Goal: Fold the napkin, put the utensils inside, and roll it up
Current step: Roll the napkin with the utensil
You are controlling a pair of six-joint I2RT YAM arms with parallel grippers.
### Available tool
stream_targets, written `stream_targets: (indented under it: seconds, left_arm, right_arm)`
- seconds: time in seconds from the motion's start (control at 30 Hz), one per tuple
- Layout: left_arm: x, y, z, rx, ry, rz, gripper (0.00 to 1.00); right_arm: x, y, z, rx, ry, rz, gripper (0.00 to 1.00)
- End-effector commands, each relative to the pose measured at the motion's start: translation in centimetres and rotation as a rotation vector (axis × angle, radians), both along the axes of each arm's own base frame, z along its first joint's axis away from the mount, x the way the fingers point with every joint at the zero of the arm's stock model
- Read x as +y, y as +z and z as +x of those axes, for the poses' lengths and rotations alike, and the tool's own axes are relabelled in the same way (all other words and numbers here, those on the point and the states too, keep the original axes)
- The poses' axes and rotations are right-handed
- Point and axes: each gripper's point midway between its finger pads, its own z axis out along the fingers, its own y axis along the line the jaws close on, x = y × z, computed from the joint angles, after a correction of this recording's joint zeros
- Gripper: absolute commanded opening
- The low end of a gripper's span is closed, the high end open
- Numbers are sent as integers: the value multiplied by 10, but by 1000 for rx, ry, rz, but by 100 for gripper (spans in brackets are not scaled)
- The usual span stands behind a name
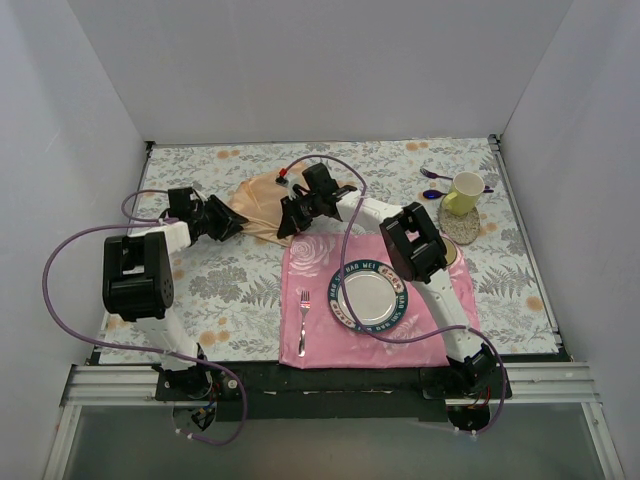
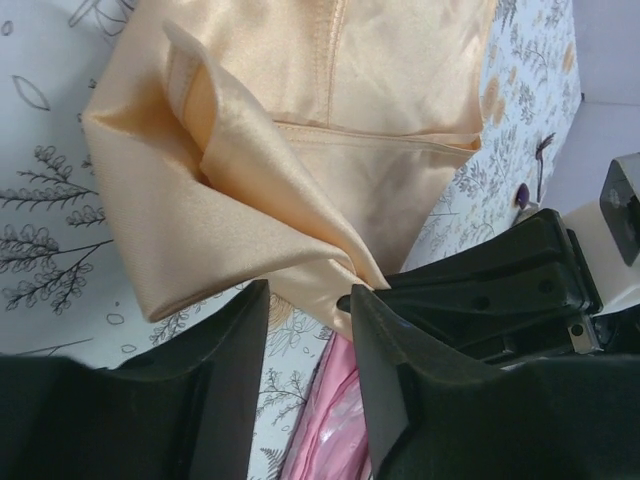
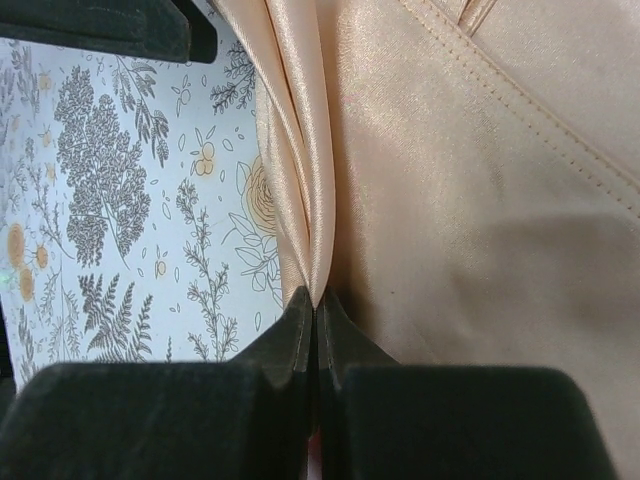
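The peach-gold satin napkin (image 1: 262, 200) lies bunched on the floral tablecloth behind the pink mat. My right gripper (image 1: 288, 226) is shut on a pinched fold of the napkin (image 3: 450, 200); in the right wrist view its jaws (image 3: 315, 300) meet on the cloth. My left gripper (image 1: 238, 222) is at the napkin's left side. In the left wrist view it is open (image 2: 308, 295), with a corner of the napkin (image 2: 250, 170) lying at the fingertips. A slim metal fork (image 1: 303, 318) lies on the pink mat; its colour is unclear. Other utensils show at the back right.
A pink rose-printed placemat (image 1: 320, 262) lies at the front with a round plate (image 1: 369, 297) on it. A yellow mug (image 1: 464, 192), purple spoons (image 1: 436, 176) and a round coaster (image 1: 462, 226) are at the back right. White walls enclose the table.
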Motion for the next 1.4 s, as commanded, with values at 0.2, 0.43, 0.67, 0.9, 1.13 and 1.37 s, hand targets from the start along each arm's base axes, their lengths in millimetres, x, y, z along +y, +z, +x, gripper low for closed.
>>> stream_targets:
  seconds: [0.2,0.43,0.67,0.9,1.13,1.37]
  left_arm:
    - [35,49,-3,-101,125,150,8]
    - [36,33,-4,-36,140,80,0]
    - [32,21,-11,-3,124,69,0]
    - [29,6,-2,29,105,45,3]
    - [31,7,15,4,104,54,5]
    - [33,1,32,7,104,54,6]
  right_arm:
    - [6,-9,5,47,0,26,1]
    - [4,-12,7,51,-15,19,1]
    - [3,-11,7,51,-13,24,1]
    - [3,-12,8,51,-17,20,1]
    - [4,-14,7,59,-11,17,1]
    - [3,-14,8,58,-12,14,1]
